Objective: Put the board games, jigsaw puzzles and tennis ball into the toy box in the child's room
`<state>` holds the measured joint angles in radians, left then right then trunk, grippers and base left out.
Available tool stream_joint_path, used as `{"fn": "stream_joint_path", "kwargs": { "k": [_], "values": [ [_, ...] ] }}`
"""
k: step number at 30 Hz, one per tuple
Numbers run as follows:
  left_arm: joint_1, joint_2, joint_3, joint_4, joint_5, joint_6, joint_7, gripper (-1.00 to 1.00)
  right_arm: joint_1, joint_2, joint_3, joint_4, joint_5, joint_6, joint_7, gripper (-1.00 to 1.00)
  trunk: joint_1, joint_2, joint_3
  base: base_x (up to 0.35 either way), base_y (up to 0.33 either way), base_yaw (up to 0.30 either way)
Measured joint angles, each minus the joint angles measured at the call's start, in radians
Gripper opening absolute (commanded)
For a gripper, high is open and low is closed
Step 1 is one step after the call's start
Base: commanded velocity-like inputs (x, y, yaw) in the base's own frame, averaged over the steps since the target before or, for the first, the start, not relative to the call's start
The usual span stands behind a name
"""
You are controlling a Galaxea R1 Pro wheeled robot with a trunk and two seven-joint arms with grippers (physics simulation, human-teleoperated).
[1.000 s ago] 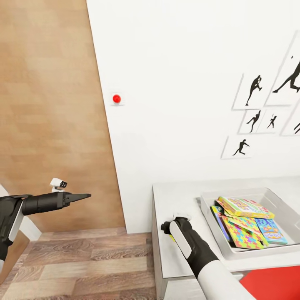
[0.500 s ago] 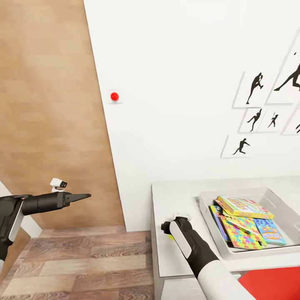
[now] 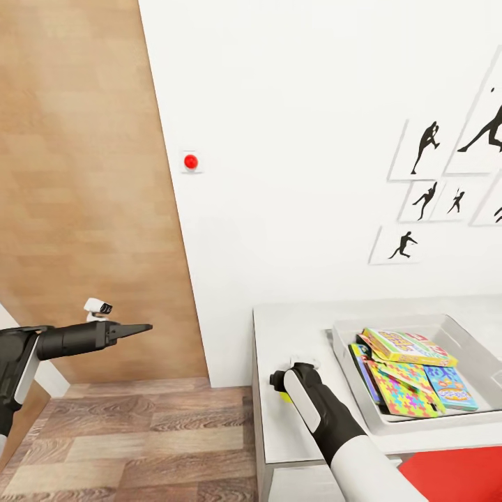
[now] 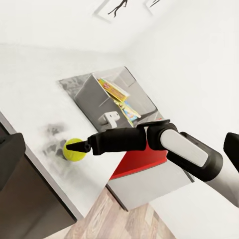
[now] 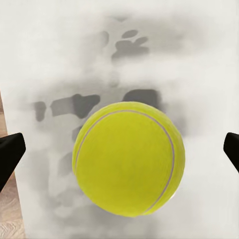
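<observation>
White wall and wood panelling stand behind a pale desk [image 3: 293,328] whose near corner carries everything that matters to you. One tennis ball [image 5: 128,158] lies on the desk close to that corner and its outer edge, with the toy box [image 3: 348,352] just beside it further along. Your right pincer [image 5: 119,149] is spread wide, one fingertip at each side of the ball and nothing gripped; the ball sits centred between them. The left pincer [image 3: 137,328] hangs out over the floor, well apart from the desk, its fingers spread wide and empty (so it looks from its wrist view).

The risk is the ball itself: round and free to roll, so if one fingertip touches before the other, it could squirt out, and the desk edge is near enough for it to drop to the floor.

Counted: one ball, one box, and inside it several flat game and puzzle boxes [image 3: 408,369], overlapping too much to number surely.
</observation>
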<state>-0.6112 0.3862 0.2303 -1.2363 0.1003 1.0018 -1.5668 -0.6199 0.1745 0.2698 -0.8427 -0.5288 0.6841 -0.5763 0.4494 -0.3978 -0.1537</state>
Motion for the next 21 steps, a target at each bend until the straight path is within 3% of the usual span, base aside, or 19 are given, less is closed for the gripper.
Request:
{"fn": "stream_joint_path", "kwargs": {
  "k": [21],
  "values": [
    [0.000,0.000,0.000,0.000,0.000,0.000,0.000,1.00,0.000,0.000,0.000,-0.002,0.000,0.001,0.000,1.00,0.000,0.000,-0.018,0.000,0.000,0.030]
  ]
}}
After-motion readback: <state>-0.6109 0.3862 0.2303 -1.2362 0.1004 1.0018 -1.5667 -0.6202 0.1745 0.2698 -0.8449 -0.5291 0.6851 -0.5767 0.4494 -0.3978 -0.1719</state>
